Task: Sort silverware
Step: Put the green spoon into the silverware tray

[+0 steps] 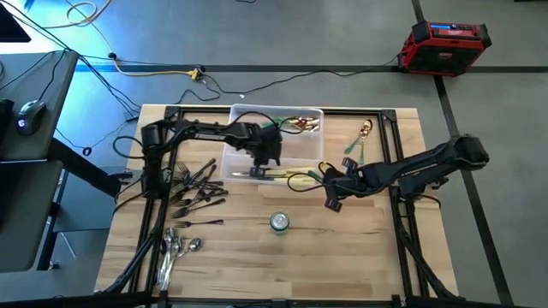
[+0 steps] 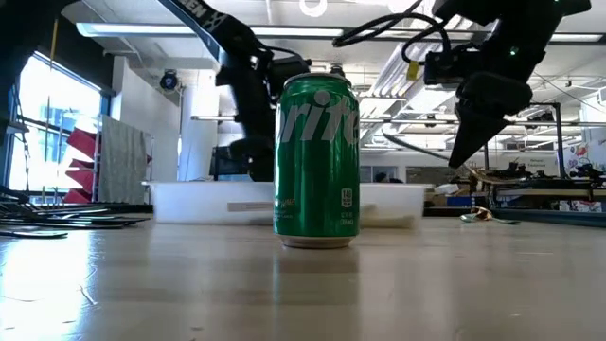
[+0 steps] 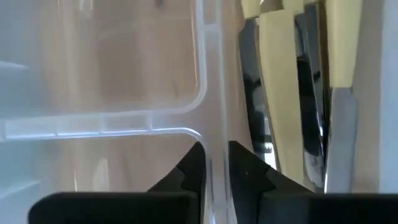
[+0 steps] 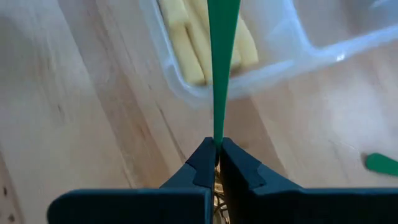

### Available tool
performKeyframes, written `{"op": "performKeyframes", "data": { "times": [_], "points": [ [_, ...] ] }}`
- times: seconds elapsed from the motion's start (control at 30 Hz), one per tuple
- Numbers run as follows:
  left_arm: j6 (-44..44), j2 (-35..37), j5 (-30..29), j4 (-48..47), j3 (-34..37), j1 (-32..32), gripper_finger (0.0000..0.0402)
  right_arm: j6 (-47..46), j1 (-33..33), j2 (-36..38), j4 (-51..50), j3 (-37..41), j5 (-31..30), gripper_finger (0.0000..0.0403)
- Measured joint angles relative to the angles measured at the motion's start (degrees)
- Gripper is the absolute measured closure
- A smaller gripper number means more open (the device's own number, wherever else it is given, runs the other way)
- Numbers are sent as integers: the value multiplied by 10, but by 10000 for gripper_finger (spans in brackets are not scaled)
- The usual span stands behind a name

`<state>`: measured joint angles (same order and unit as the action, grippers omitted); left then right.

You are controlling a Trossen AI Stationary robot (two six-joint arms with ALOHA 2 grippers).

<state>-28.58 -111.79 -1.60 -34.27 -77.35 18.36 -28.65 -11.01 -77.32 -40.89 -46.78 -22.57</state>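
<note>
The silverware is spread out: dark forks [image 1: 197, 186] and shiny spoons [image 1: 175, 248] lie on the table's left, and green-handled pieces [image 1: 358, 145] lie right of the clear tray [image 1: 244, 137]. Cream-handled knives [image 3: 280, 93] lie in the tray's near compartment. My left gripper [image 3: 217, 169] hovers over a tray divider [image 3: 208, 74] beside the knives, its fingers a narrow gap apart with the divider's edge between them. My right gripper [image 4: 215, 155] is shut on a green-handled piece [image 4: 219, 62] by the tray's near right corner. My right gripper pinches the green-handled piece between its two fingers where the handle narrows [image 4: 216, 134]; a gold part shows farther back between them. The fingers slant steeply down. The green handle sticks out past the fingertips, lifted clear, over the tray's knife compartment.
A green soda can [image 1: 279, 222] stands upright near the table's middle, in front of the tray. Gold-ended pieces [image 1: 300, 126] lie in the tray's far right compartment. Another green piece [image 4: 380, 163] lies on the wood beside my right gripper.
</note>
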Motion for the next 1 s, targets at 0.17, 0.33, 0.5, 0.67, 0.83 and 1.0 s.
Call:
{"op": "performKeyframes", "data": {
  "times": [0.17, 0.33, 0.5, 0.67, 0.83, 1.0],
  "points": [
    [-3, -32, 12, 14, -37, 13, 378, -14, -4, 21, -5, 0, -9, 403],
    [2, -45, 21, 20, -44, 21, 377, -20, -15, 28, -5, 0, -17, 403],
    [-1, -44, 26, 24, -44, 17, 344, -24, -18, 28, -5, 0, -20, 403],
    [-1, -45, 20, 15, -54, 14, 303, -24, -18, 28, -5, 0, -26, 403],
    [3, -47, 14, -20, -87, 14, 268, -15, -13, 28, 2, 0, -43, 403],
    [7, -47, 9, -87, -151, 15, 244, 66, 33, 28, 52, 0, -43, 403]
  ]
}}
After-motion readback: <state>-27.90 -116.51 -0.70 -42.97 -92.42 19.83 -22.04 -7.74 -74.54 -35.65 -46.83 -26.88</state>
